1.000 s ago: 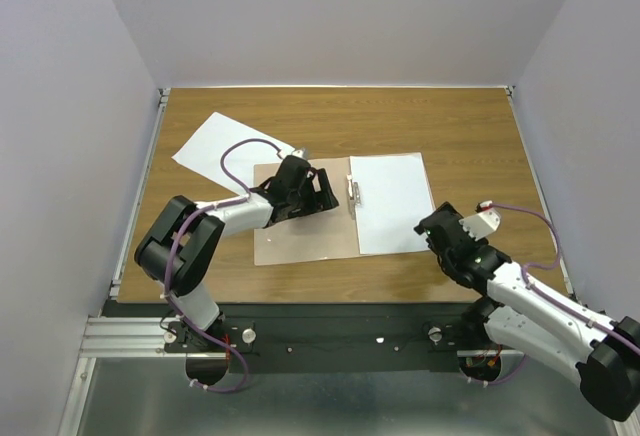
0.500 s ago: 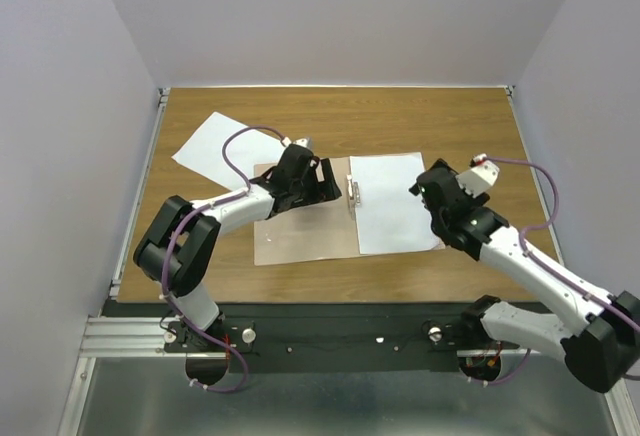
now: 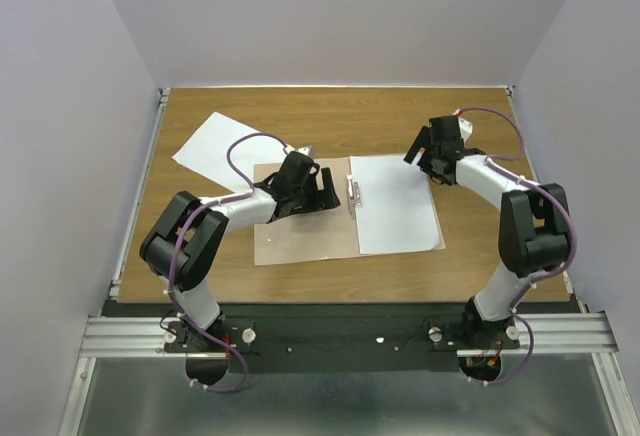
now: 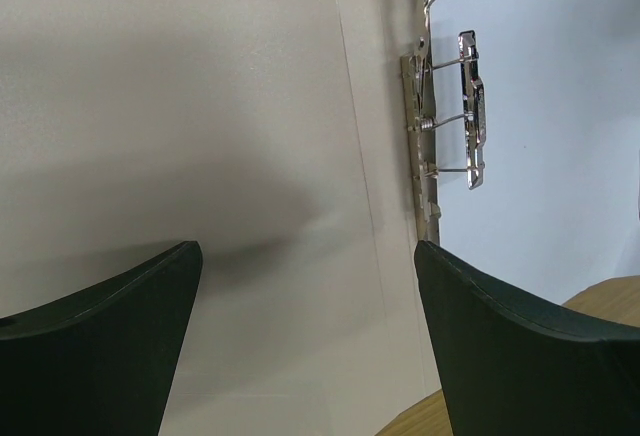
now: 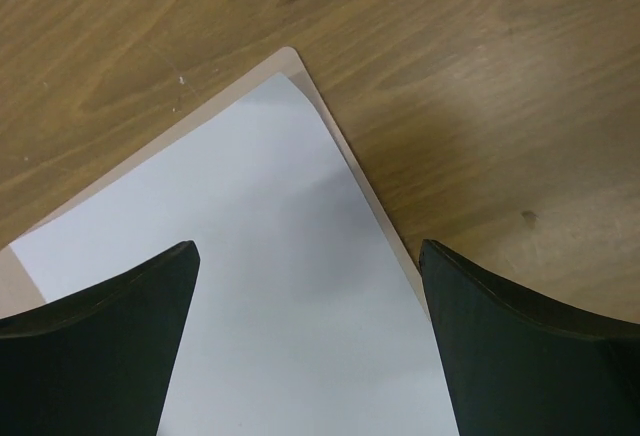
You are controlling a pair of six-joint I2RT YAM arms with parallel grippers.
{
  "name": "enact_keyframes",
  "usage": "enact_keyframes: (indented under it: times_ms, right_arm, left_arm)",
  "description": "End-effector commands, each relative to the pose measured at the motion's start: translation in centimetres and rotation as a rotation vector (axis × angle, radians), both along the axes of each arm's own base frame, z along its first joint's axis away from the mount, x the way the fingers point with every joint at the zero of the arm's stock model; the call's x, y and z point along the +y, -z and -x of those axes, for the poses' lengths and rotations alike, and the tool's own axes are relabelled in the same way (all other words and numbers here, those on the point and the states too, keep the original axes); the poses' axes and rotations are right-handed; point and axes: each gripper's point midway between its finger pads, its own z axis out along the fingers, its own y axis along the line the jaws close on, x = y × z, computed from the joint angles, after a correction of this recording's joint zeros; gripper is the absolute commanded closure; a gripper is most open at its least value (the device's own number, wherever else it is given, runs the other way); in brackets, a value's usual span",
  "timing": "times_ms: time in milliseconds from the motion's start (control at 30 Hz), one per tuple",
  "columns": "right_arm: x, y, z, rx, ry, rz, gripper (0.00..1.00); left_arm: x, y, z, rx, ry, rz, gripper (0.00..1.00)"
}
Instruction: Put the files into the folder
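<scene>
The tan folder lies open in the middle of the table with its metal clip at the spine. One white file lies on the folder's right half. The other file lies on the table at the far left. My left gripper is open and empty, low over the folder's left half, with the clip just to its right. My right gripper is open and empty over the far right corner of the file in the folder, whose tan edge shows beside it.
The wooden table ends in a metal rail on the left and grey walls on three sides. The left arm's purple cable loops above the far-left file.
My right arm has swung from the near right of the table to the far right corner of the file in the folder. My left gripper has barely moved.
</scene>
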Motion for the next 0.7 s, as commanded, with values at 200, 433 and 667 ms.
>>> enact_keyframes:
  times_ms: [200,433,667]
  right_arm:
    - [2.1,2.0,-5.7,0.002,-0.184,-0.026,0.0]
    - [1.1,3.7,-8.0,0.009,-0.162,0.049,0.0]
    - [1.4,4.9,-8.7,0.024,-0.178,0.044,0.0]
  left_arm:
    - [0.0,2.3,1.3,0.03,0.058,-0.026,0.03]
    - [-0.1,3.1,1.6,0.047,0.079,-0.032,0.03]
    - [0.1,3.1,1.6,0.042,0.083,-0.039,0.03]
